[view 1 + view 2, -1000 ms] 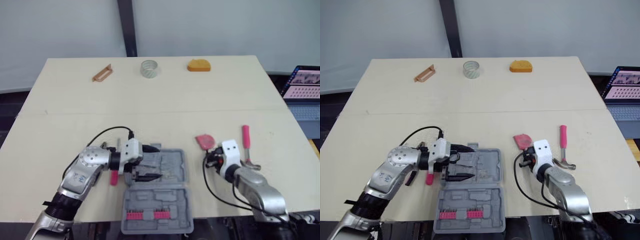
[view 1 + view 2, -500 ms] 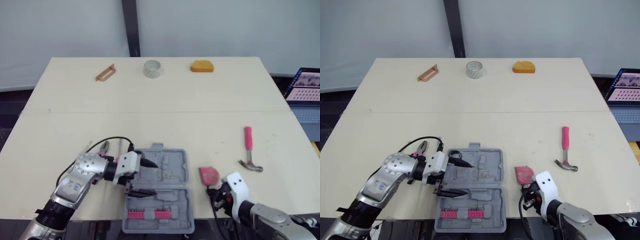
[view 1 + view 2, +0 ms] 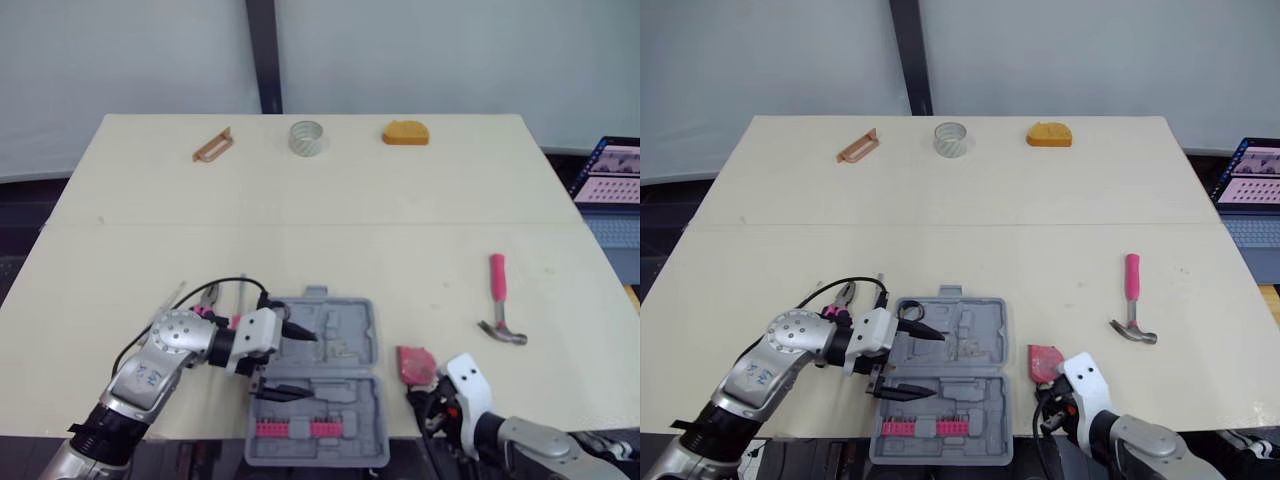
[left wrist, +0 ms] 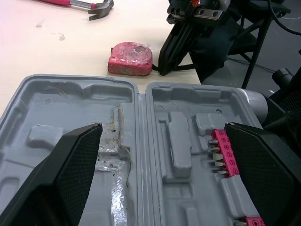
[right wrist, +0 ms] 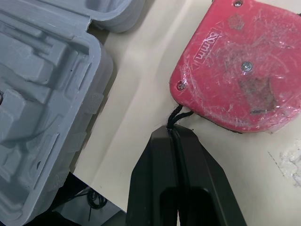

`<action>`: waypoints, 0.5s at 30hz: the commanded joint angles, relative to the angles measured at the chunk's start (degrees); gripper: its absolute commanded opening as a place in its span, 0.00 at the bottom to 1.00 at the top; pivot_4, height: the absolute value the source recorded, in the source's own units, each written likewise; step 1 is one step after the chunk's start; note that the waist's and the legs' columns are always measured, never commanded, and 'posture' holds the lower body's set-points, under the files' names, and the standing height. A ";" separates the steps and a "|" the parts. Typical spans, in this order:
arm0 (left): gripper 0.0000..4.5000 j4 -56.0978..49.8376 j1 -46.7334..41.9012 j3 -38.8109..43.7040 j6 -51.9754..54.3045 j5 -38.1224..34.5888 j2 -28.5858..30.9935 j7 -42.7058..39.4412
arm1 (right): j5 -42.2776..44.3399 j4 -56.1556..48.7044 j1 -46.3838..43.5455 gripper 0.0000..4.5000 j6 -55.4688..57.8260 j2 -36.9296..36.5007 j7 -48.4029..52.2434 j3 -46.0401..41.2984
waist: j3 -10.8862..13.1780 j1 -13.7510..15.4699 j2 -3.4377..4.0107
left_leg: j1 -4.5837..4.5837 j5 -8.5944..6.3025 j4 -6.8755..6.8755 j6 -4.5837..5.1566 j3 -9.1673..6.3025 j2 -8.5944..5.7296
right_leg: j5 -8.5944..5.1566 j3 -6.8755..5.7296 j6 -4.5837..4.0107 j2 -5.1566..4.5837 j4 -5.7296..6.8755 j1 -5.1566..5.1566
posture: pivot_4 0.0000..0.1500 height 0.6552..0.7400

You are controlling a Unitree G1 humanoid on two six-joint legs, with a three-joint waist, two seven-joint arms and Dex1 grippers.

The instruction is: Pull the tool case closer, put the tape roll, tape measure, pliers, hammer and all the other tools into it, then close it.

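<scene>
tool case (image 4: 141, 101): grey, open, bits (image 4: 217, 151) in pink holder
left gripper (image 4: 162, 127): fingers wide apart over case
tape measure (image 4: 130, 59): red, just right of case, right gripper (image 4: 163, 66) beside it
hammer (image 4: 96, 5): farther off

From where I stand, a broad pale wooden tabletop (image 3: 400, 180) takes up most of the room, with a thin seam (image 3: 400, 224) running straight across it from side to side. Behind it hangs a plain, light grey wall (image 3: 450, 50), split by one dark upright post (image 3: 262, 55). Off to the right an open laptop (image 3: 610, 170) glows. The floor (image 3: 18, 215) beside the tabletop looks dark. The light is soft and even.
</scene>
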 commanded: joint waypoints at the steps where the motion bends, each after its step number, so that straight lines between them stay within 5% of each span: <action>1: 1.00 -2.62 0.16 0.18 -0.58 -0.33 0.17 0.24 | 0.95 -0.16 1.47 0.01 0.51 -0.97 1.28 0.48 | 0.00 0.03 0.00 | 0.00 0.00 0.00 0.00 0.00 0.00 | 0.00 0.00 0.00 0.00 0.00 0.00 | 1.00 1.00; 10: 1.00 -2.25 -0.03 0.25 -1.92 0.12 -0.20 0.94 | 2.57 -0.27 0.60 0.01 0.55 -2.69 2.51 -0.49 | 0.00 0.05 0.00 | 0.00 0.00 0.00 0.00 0.00 0.00 | 0.00 0.00 0.00 0.00 0.00 0.00 | 1.00 1.00; 13: 1.00 -1.91 -0.08 0.18 -2.71 0.30 -0.38 1.11 | 4.80 -1.14 -0.34 0.19 1.08 -4.83 4.93 -2.39 | 0.00 0.04 0.00 | 0.00 0.00 0.00 0.00 0.00 0.00 | 0.00 0.00 0.00 0.00 -0.01 0.00 | 1.00 1.00; 15: 1.00 -1.68 -0.14 0.22 -3.18 0.38 -0.63 1.27 | 6.24 -1.42 -1.14 0.42 1.58 -6.96 6.67 -4.37 | 0.00 0.08 0.00 | -0.01 0.00 0.02 0.00 0.00 -0.01 | 0.00 0.00 0.00 0.00 -0.02 0.00 | 1.00 1.00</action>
